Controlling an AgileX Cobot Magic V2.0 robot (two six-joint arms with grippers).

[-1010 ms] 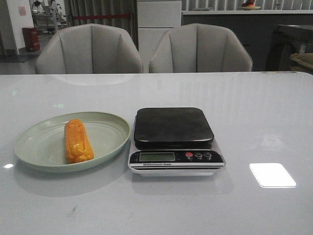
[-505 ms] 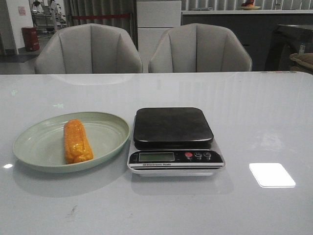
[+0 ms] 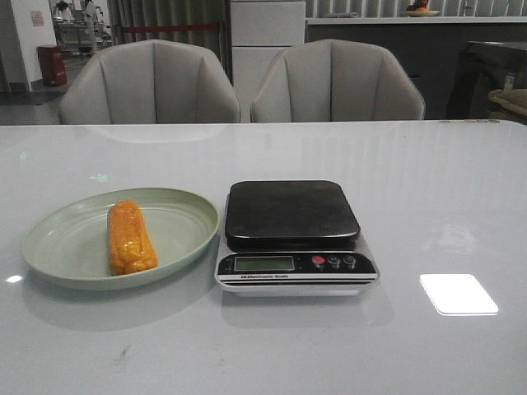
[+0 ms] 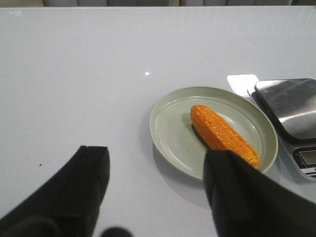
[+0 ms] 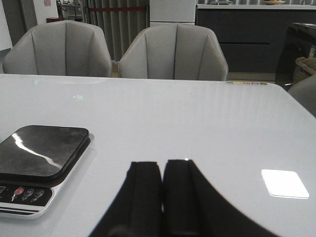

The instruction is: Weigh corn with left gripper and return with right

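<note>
The orange-yellow corn [image 3: 130, 238] lies lengthwise on the pale green plate [image 3: 58, 243] at the table's left. It also shows in the left wrist view [image 4: 222, 132], on the plate [image 4: 170, 128]. My left gripper [image 4: 157, 154] is open and empty, above the bare table short of the plate; one finger overlaps the near end of the corn in that view. My right gripper [image 5: 162, 165] is shut and empty over the table, to the right of the scale [image 5: 39, 153]. Neither gripper shows in the front view.
A digital kitchen scale [image 3: 292, 216] with a dark platform stands right of the plate, almost touching its rim; it also shows in the left wrist view [image 4: 291, 103]. Two grey chairs [image 3: 148, 82] stand behind the table's far edge. A bright light patch [image 3: 458, 294] lies on the table's right.
The front view shifts very slightly; the corn, the plate and the scale keep their places.
</note>
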